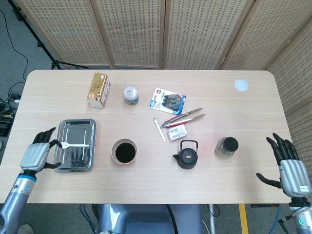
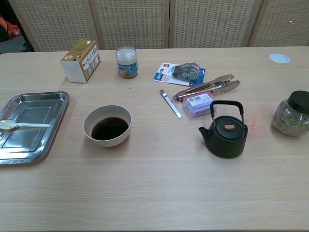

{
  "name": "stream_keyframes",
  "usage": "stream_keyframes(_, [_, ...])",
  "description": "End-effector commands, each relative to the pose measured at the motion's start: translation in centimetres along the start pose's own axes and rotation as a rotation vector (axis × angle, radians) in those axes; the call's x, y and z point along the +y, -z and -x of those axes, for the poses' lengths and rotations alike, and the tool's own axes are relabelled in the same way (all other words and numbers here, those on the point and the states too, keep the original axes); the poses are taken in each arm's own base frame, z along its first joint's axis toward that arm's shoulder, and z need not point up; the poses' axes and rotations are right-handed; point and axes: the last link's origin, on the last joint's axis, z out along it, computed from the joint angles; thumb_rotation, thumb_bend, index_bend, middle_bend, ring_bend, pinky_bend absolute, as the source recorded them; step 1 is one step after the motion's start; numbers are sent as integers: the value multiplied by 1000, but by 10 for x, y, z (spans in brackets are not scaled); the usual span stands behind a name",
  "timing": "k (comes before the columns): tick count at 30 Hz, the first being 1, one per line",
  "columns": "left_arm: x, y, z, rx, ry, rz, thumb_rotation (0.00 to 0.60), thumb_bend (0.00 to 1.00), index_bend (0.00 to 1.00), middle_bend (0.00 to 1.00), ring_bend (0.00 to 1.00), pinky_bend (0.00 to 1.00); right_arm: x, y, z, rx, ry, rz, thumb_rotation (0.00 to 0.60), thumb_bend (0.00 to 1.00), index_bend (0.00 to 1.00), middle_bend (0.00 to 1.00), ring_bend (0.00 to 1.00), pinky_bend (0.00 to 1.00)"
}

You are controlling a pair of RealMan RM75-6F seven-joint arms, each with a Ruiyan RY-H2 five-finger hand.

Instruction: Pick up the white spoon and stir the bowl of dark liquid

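Beside the tray's (image 1: 75,165) edge, left hand (image 1: 35,156).

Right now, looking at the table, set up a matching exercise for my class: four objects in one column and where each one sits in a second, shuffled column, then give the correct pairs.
Objects
1. white spoon
2. bowl of dark liquid
3. black teapot
4. gold carton

Places
A. far side of the table, left of the small tin
B. lying in the metal tray
C. between the tray and the teapot
D. left of the dark-lidded jar

Pairs: 1-B, 2-C, 3-D, 4-A
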Motion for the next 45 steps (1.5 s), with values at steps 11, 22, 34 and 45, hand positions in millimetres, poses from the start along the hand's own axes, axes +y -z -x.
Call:
stream_keyframes(11, [15, -47, 17, -25, -30, -17, 600, 245, 483, 0, 0, 0, 4, -3, 3, -22, -2, 9, 600, 0, 0, 0, 0, 0])
stream_keyframes(22, [30, -63, 32, -54, -42, -22, 600, 330, 483, 0, 0, 0, 5, -5, 2, -20, -9, 15, 600, 0, 0, 0, 0, 0])
stream_keyframes(34, [38, -77, 44, -74, -62, -39, 600, 331, 493, 0, 0, 0, 7, -8, -1, -17, -27, 26, 600, 0, 0, 0, 0, 0])
stream_keyframes(45, [43, -86, 54, -88, -62, -60, 600, 330, 516, 0, 0, 0, 7, -9, -1, -20, -32, 26, 600, 0, 0, 0, 0, 0])
